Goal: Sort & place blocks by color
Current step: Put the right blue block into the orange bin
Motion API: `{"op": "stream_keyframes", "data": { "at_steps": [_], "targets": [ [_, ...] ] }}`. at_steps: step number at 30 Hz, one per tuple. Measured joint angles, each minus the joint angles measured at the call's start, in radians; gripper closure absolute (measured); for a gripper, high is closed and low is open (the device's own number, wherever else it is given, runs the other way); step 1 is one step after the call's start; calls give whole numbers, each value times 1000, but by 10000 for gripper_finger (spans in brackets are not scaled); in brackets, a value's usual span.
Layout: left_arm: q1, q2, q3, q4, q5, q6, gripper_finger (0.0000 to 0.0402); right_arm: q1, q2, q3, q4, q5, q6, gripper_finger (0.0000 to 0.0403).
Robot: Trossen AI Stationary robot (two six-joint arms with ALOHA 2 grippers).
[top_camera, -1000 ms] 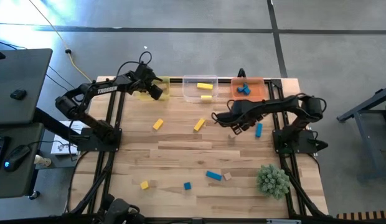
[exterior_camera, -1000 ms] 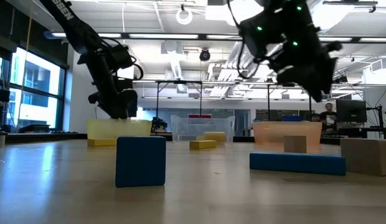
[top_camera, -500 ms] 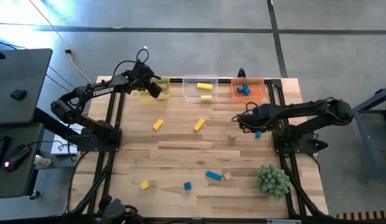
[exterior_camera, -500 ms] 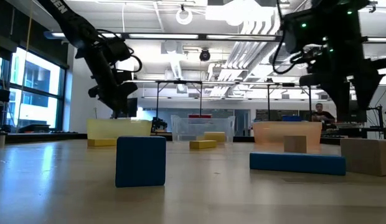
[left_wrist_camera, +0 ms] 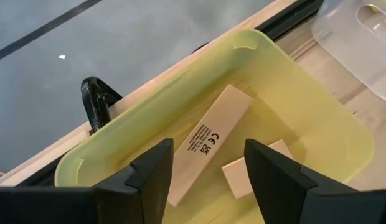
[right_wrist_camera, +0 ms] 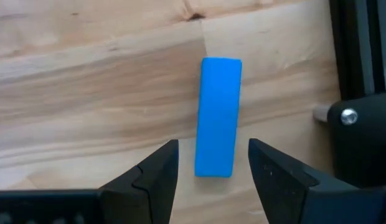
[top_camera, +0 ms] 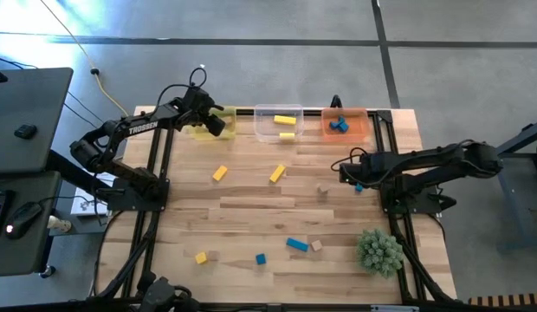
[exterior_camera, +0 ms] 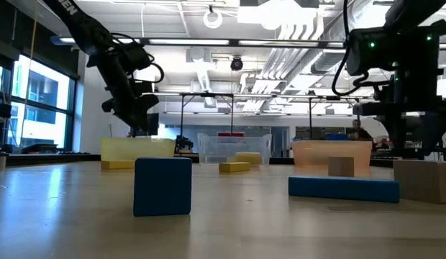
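My left gripper [left_wrist_camera: 208, 168] is open and empty above the yellow tub [top_camera: 203, 132] at the table's far left. A long tan bar [left_wrist_camera: 208, 143] and a small tan block [left_wrist_camera: 252, 171] lie flat on the tub's floor. My right gripper [right_wrist_camera: 213, 168] is open over a blue bar [right_wrist_camera: 218, 118] that lies flat on the table near the right edge [top_camera: 359, 185]. Its fingers stand on either side of the bar's near end without touching it. Yellow blocks [top_camera: 220, 173] [top_camera: 277, 174], a tan cube [top_camera: 321, 191] and a second blue bar [top_camera: 296, 244] lie loose on the table.
A clear tub [top_camera: 279, 126] with two yellow blocks and an orange tub [top_camera: 345, 126] with blue blocks stand along the far edge. A green spiky ball [top_camera: 378, 250] sits near the right front corner. Small blocks [top_camera: 261, 258] [top_camera: 201, 257] [top_camera: 316, 246] lie near the front.
My right gripper has drawn back from the table's middle toward the right edge and now hangs over the blue bar, fingers still apart. My left gripper has risen a little above the yellow tub. No block has moved.
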Motion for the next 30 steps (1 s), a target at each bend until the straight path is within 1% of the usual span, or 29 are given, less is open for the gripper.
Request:
{"op": "stream_keyframes", "data": {
  "at_steps": [4,11,14,17,20,27,30],
  "targets": [
    [-2,0,32,-6,0,-1,213,-21,4,-20,26,7,0,220],
    [-3,0,157,-8,0,-3,213,-60,14,-33,42,-2,-2,220],
    [-3,0,213,-8,3,5,213,-75,39,-33,57,0,-15,220],
    [-3,0,260,-3,5,20,213,-93,76,-33,69,-4,-62,220],
    [-7,0,298,-2,5,51,213,-116,114,-32,73,-32,-100,220],
    [-7,0,319,1,0,101,213,-153,181,-28,154,-64,-151,222],
    [-7,0,319,0,-1,101,213,-168,205,-26,158,-88,-152,240]
  ]
}}
